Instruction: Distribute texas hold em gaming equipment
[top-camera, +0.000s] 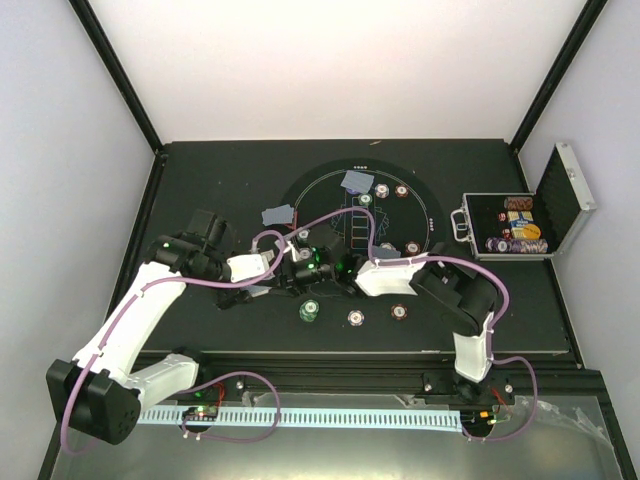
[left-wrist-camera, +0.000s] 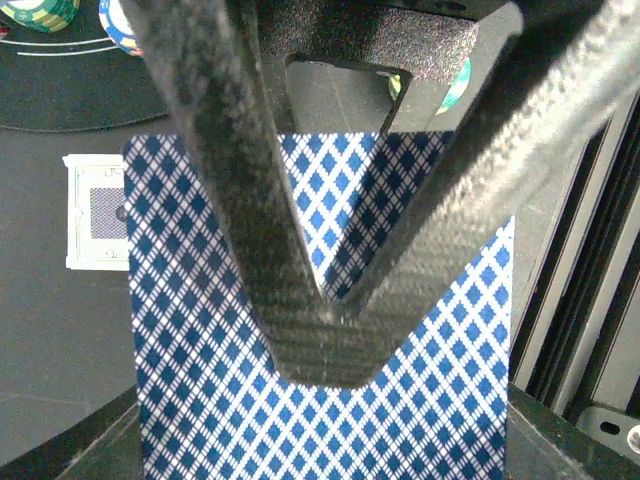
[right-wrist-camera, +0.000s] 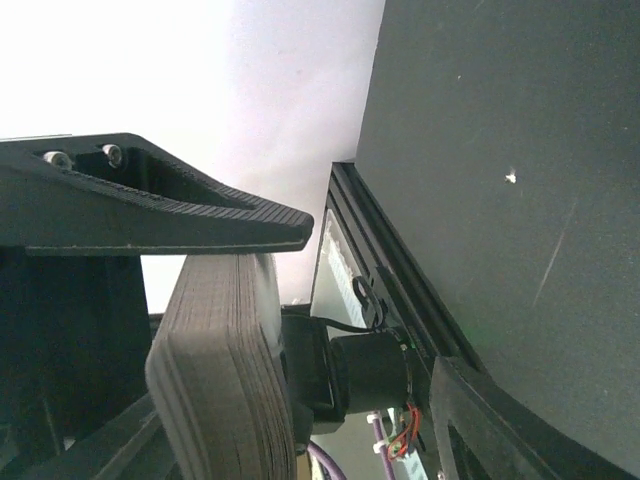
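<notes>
The small white-bordered card (left-wrist-camera: 97, 212), flat on the black table (left-wrist-camera: 50, 330), carries a grey-blue panel whose print is too fine to read. The left gripper (left-wrist-camera: 322, 345) has its jaws apart around the blue-and-white diamond back of a thick deck of cards (left-wrist-camera: 200, 400), which is raised between the two arms near the table's front. The right gripper (right-wrist-camera: 255, 270) has its upper finger (right-wrist-camera: 180, 200) against the deck's edge; whether it clamps cannot be told. Round green, white and red poker chips (top-camera: 309, 311) lie just in front.
</notes>
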